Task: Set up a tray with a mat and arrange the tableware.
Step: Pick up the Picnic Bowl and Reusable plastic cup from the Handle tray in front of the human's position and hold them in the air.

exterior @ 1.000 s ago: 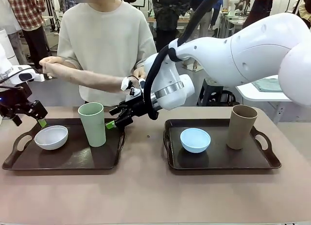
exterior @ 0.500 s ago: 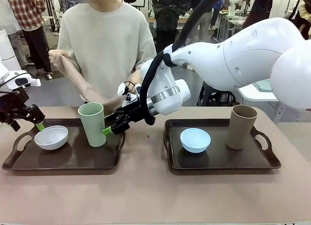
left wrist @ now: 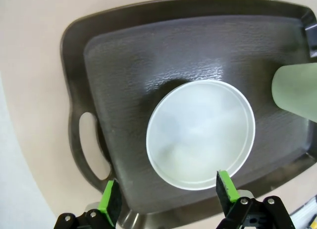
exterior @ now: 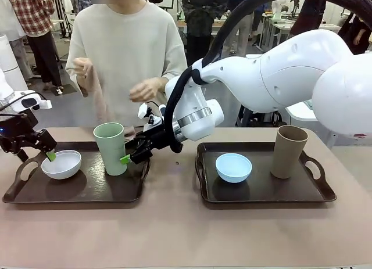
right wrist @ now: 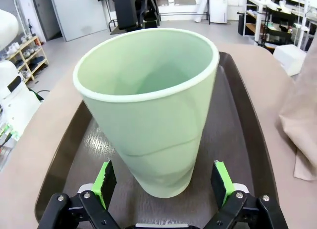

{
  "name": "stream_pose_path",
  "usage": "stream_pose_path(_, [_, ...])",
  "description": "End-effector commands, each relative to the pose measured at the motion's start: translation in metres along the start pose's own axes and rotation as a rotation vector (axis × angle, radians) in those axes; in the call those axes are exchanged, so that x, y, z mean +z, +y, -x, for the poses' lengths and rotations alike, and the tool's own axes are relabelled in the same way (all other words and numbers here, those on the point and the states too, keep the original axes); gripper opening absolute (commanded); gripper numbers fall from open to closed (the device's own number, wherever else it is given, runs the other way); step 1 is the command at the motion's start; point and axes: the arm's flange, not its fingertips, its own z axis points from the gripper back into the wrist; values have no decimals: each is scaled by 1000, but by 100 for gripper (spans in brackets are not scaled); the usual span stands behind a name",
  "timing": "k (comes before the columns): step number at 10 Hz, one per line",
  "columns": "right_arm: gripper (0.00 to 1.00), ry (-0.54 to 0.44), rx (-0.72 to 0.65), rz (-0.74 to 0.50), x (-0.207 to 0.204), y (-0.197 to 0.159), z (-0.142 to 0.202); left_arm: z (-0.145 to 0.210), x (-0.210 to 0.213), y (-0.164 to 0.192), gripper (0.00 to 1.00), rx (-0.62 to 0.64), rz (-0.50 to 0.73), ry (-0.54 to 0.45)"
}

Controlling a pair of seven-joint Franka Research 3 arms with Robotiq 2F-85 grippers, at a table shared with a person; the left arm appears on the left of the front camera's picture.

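Two dark trays lie on the table. On the left tray [exterior: 87,190] stand a white bowl [exterior: 61,164] and a pale green cup [exterior: 110,148]. The right tray [exterior: 261,194] carries a light blue bowl [exterior: 233,167] and a tan cup [exterior: 289,151]. My left gripper [exterior: 38,154] hovers open above the white bowl's [left wrist: 200,135] near rim, as the left wrist view [left wrist: 166,197] shows. Open too, my right gripper [exterior: 131,153] has its fingers on either side of the green cup's [right wrist: 148,105] lower part [right wrist: 162,183]. A person's hand holds up a beige mat [exterior: 99,100] behind the left tray.
The person stands at the far edge, both hands raised above the table. The mat's cloth [right wrist: 302,125] hangs close to the left tray's far rim. My right arm [exterior: 279,71] spans over the right tray. Bare tabletop [exterior: 174,234] lies in front of both trays.
My right gripper has moved left and down to straddle the green cup. The left gripper dropped slightly towards the white bowl. The person drew the arms back and lifted the mat.
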Motion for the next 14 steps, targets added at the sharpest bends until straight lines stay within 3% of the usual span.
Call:
stream_pose_path(1, [100, -38, -34, 17, -13, -9, 6, -11, -8, -1, 100, -30, 22, -5])
stream_pose_path(10, [100, 29, -42, -38, -52, -23, 3, -24, -18, 6, 100, -7, 13, 35])
stream_pose_path(14, [100, 35, -29, -51, -56, -24, 0, -34, -22, 22, 100, 56, -26, 0])
